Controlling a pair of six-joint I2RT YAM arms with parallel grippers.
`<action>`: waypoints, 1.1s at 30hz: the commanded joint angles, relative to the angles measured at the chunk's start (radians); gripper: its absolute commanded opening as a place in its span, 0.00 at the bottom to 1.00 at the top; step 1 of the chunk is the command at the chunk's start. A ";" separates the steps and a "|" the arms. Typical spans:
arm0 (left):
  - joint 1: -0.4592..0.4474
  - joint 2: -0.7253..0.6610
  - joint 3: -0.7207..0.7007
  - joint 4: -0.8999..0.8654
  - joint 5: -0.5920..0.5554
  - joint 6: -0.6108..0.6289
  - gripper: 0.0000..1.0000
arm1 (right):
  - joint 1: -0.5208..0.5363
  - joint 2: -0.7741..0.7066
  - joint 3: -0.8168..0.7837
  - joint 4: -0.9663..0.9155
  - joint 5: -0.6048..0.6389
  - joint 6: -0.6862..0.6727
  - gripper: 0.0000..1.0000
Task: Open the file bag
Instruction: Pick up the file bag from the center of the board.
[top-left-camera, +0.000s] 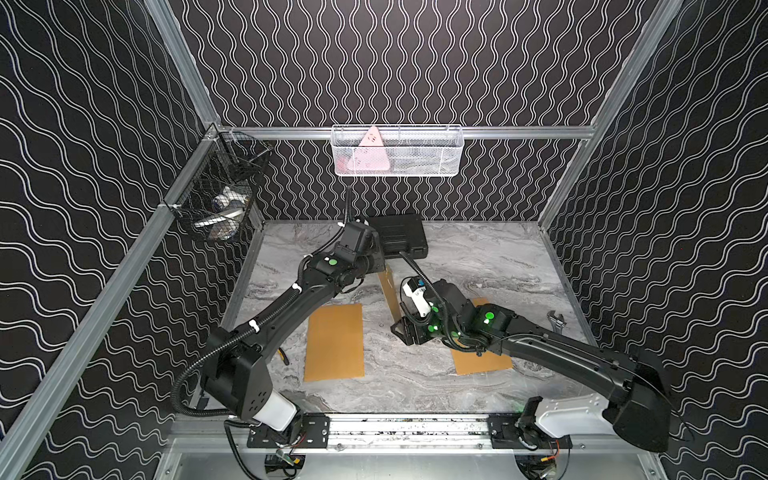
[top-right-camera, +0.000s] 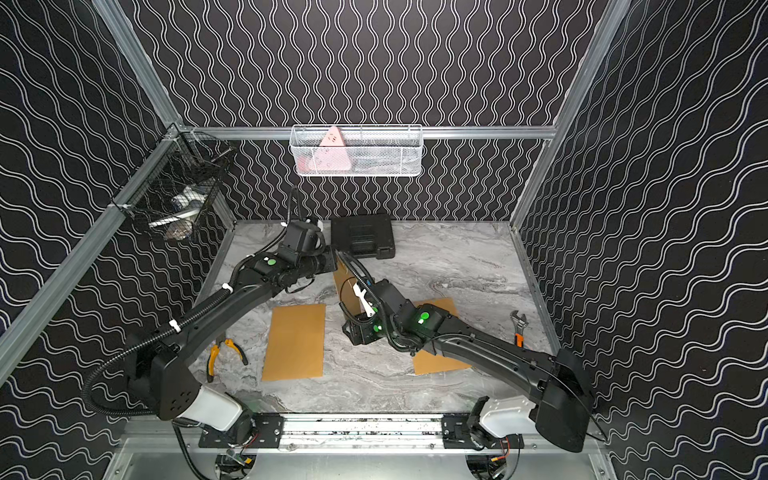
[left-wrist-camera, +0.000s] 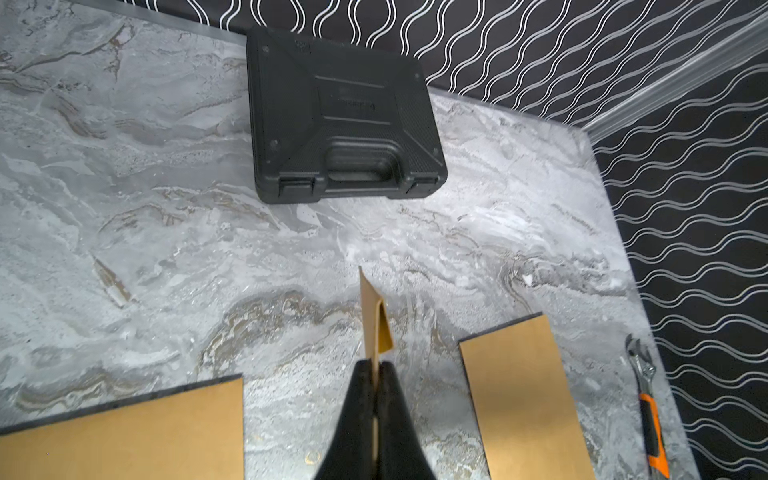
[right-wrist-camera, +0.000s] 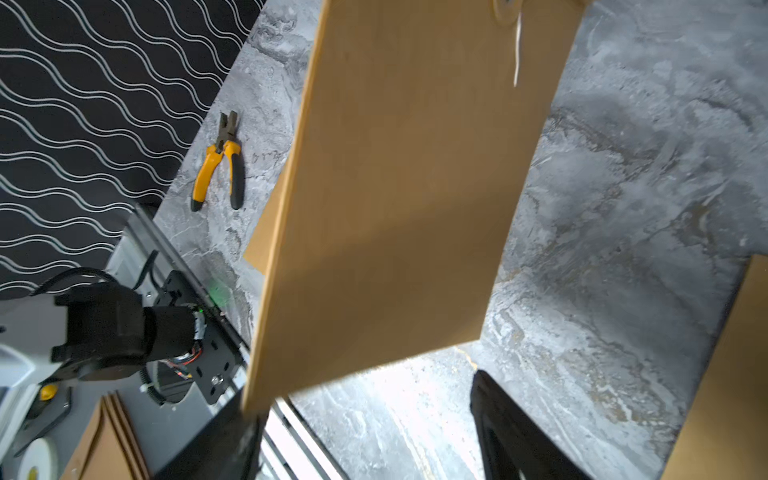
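Observation:
The file bag (right-wrist-camera: 407, 187) is a brown paper envelope hanging upright above the marble table, seen as a thin strip in both top views (top-left-camera: 388, 291) (top-right-camera: 345, 282). My left gripper (left-wrist-camera: 377, 365) is shut on its upper edge (left-wrist-camera: 370, 316), where the flap (left-wrist-camera: 384, 332) bends away from the body. A round button (right-wrist-camera: 505, 8) and a loose white string (right-wrist-camera: 517, 54) show near the bag's top. My right gripper (right-wrist-camera: 365, 395) stands open just below the bag's bottom edge, holding nothing. One bottom corner of the bag overlaps one of its fingers (right-wrist-camera: 245, 432).
Two more brown envelopes lie flat on the table (top-left-camera: 334, 340) (top-left-camera: 484, 357). A black tool case (top-left-camera: 401, 237) sits at the back. A wrench (top-left-camera: 555, 320) lies by the right wall and pliers (top-right-camera: 224, 353) by the left. Wire baskets (top-left-camera: 397, 151) (top-left-camera: 224, 187) hang on the walls.

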 joint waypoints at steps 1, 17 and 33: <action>0.028 -0.017 -0.015 0.097 0.075 -0.008 0.00 | 0.000 -0.029 -0.023 0.023 -0.029 0.011 0.77; 0.081 -0.074 -0.240 0.471 0.376 -0.033 0.00 | -0.301 0.027 -0.039 0.119 -0.278 -0.013 0.82; 0.080 -0.185 -0.508 0.774 0.487 -0.035 0.00 | -0.679 0.212 -0.027 0.368 -0.732 0.056 0.81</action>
